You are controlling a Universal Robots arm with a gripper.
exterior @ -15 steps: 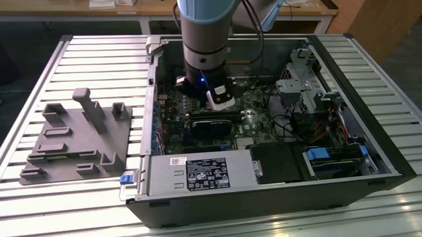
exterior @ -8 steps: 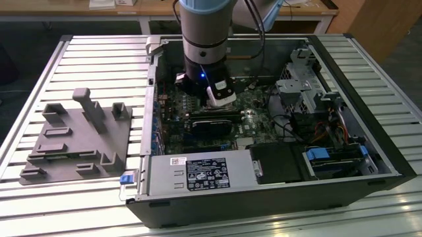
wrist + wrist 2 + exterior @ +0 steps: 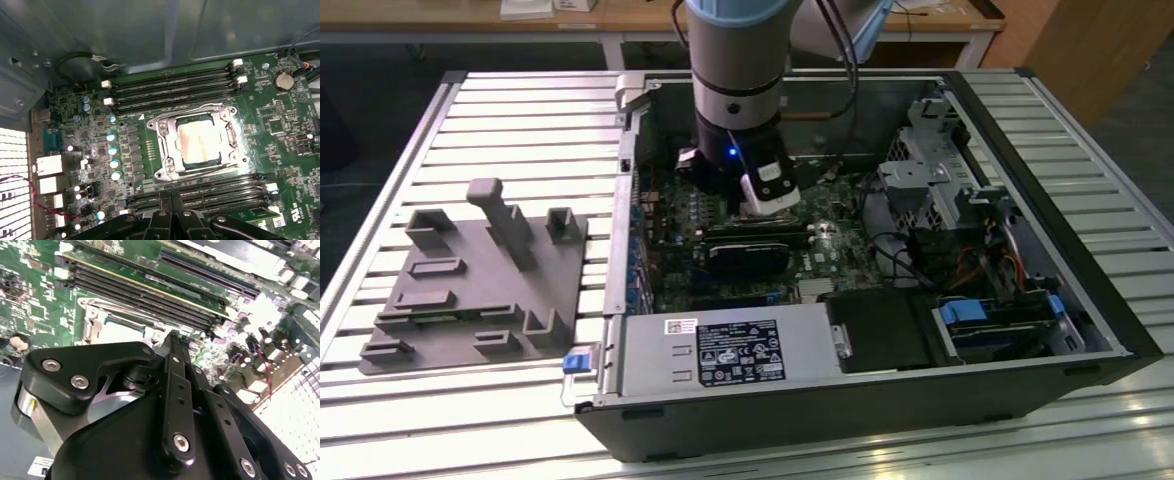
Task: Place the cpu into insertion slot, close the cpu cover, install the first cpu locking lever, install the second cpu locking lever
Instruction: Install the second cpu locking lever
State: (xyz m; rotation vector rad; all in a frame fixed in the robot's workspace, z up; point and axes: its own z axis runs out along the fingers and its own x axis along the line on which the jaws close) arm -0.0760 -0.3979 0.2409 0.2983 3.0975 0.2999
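cpu [image 3: 198, 141] seated under cpu cover [image 3: 165, 145], tool [image 3: 172, 220] cropped

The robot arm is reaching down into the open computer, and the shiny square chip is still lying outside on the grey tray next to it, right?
Not quite. The arm does reach into the open computer case, but the cpu is not on the grey tray. In the first wrist view it sits in the insertion slot on the green motherboard, with the cpu cover framing it.

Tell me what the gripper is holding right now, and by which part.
Cannot be told: the black gripper hangs above the closed grey metal cpu cover, with the silvery square cpu already seated beneath it.
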